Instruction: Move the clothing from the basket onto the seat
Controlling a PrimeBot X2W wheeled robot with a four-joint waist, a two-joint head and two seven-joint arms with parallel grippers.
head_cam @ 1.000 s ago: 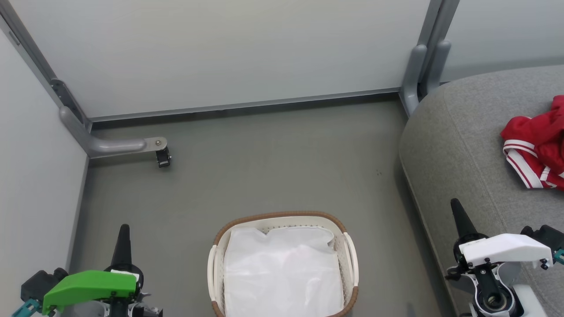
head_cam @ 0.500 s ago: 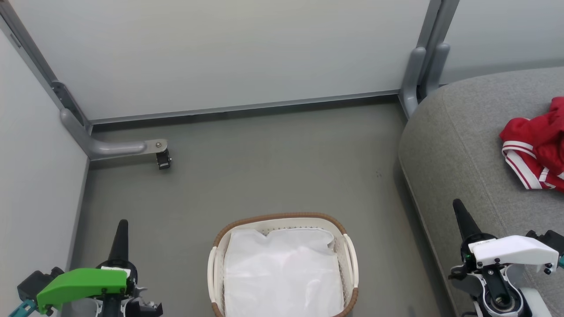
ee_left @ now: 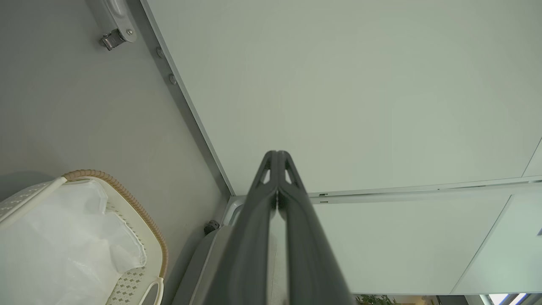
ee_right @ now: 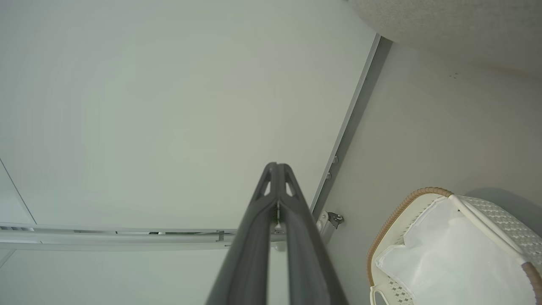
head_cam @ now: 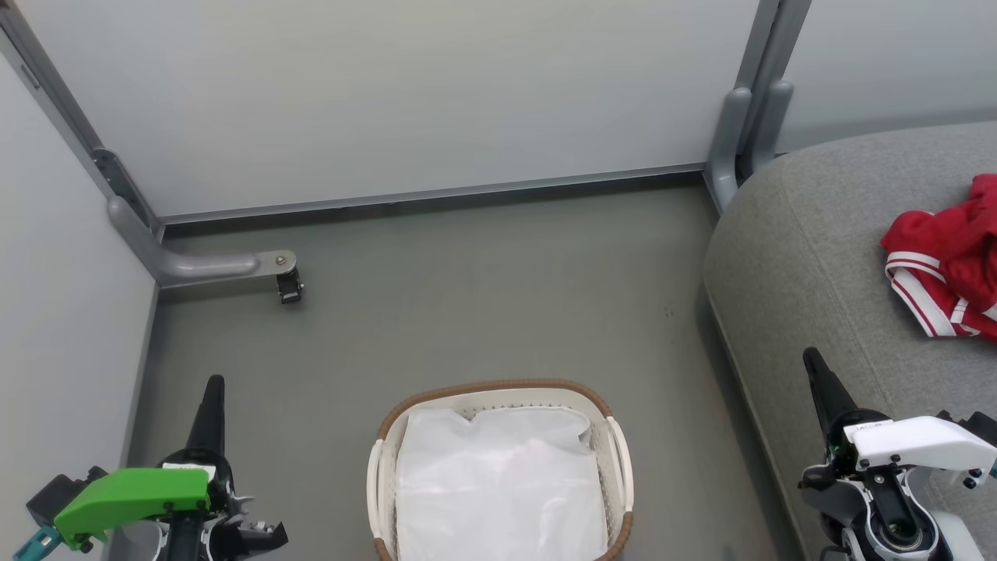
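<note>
**Both arms low at the sides, jaws pressed shut, red kit on the seat**

So in the head view the left gripper (head_cam: 213,387) sits at the lower left under its green cover (head_cam: 132,496). The right gripper (head_cam: 812,362) is at the lower right under a white cover (head_cam: 919,441). Both point up the frame, away from the robot, and the left hangs above the floor (head_cam: 467,296), the right above the seat. The left one leans a touch right and the right one a touch left. The wrist views settle the jaws. The left gripper (ee_left: 277,157) and the right gripper (ee_right: 277,168) each have their two long dark fingers pressed together at the tips, with nothing between them.

The clothing (head_cam: 946,261) lies on the seat (head_cam: 794,257), up and to the right of the right gripper and well apart from it. It's a crumpled bright red heap with white stripe trim, cut off by the frame edge, so I can't tell if it's one piece or two.

The basket (head_cam: 498,386) stands on the floor between the two grippers, touching neither. It's oval, made of cream perforated plastic, and has a brown woven-look rim and side handles. A plain white sheet (head_cam: 498,483) lies rumpled inside it. The seat is rounded grey fabric, much bigger than the basket.
</note>
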